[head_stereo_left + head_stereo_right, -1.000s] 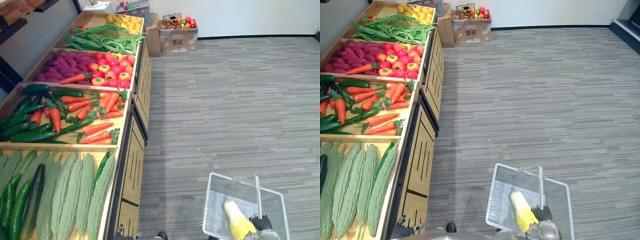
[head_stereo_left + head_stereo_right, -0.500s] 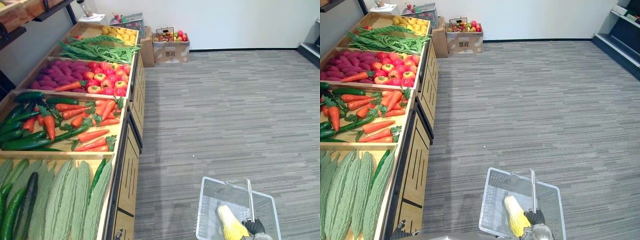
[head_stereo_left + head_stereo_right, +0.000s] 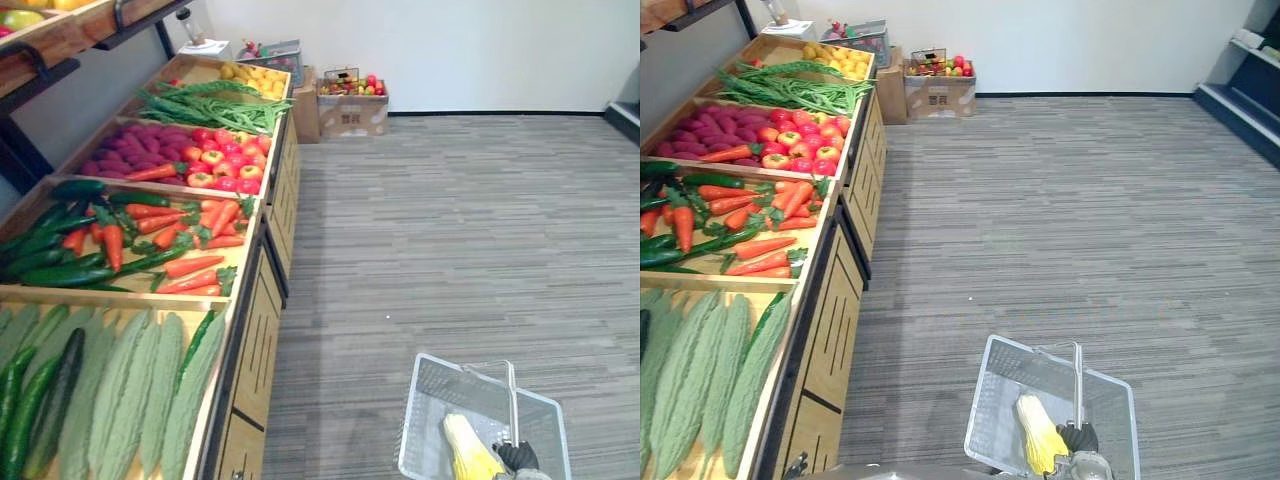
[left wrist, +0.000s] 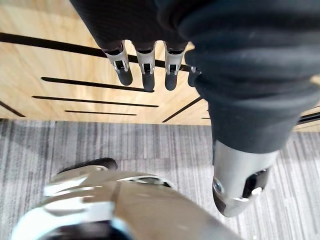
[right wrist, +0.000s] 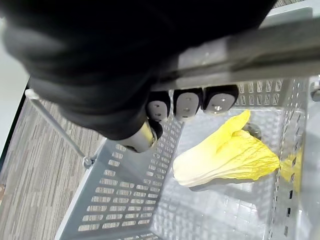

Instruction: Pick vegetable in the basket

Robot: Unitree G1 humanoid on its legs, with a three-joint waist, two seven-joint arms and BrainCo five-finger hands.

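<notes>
– Grey plastic basket [image 3: 425,410], hanging low at the robot's right side above the floor [image 3: 450,230]: what is in it?
– One yellow napa cabbage [image 5: 225,160], lying on the bottom. The right hand [image 5: 187,104] has its fingers curled under the handle [image 3: 513,400], so that hand is taken up with carrying.
– And the left hand [image 4: 146,75]?
– Fingers straight and relaxed, holding nothing, just in front of the slotted wooden face of the bench [image 3: 255,370]. Any further pick would fall to it.
– What lies nearest on the bench?
– At the near end, a row of bitter gourds [image 3: 140,390] with cucumbers [image 3: 25,420] beside them; carrots [image 3: 190,265] are further along.
– How would a bitter gourd handle?
– Probably firm and fairly light, with a ridged skin that should give the fingers purchase. A wrap round the thick middle looks best; taken by a tapered end, it would likely slip out or swing. The cucumbers look smoother and more slippery.
– And the cabbage?
– Leafy and soft by the look of it, so a new vegetable is better laid beside it than dropped on top.
</notes>
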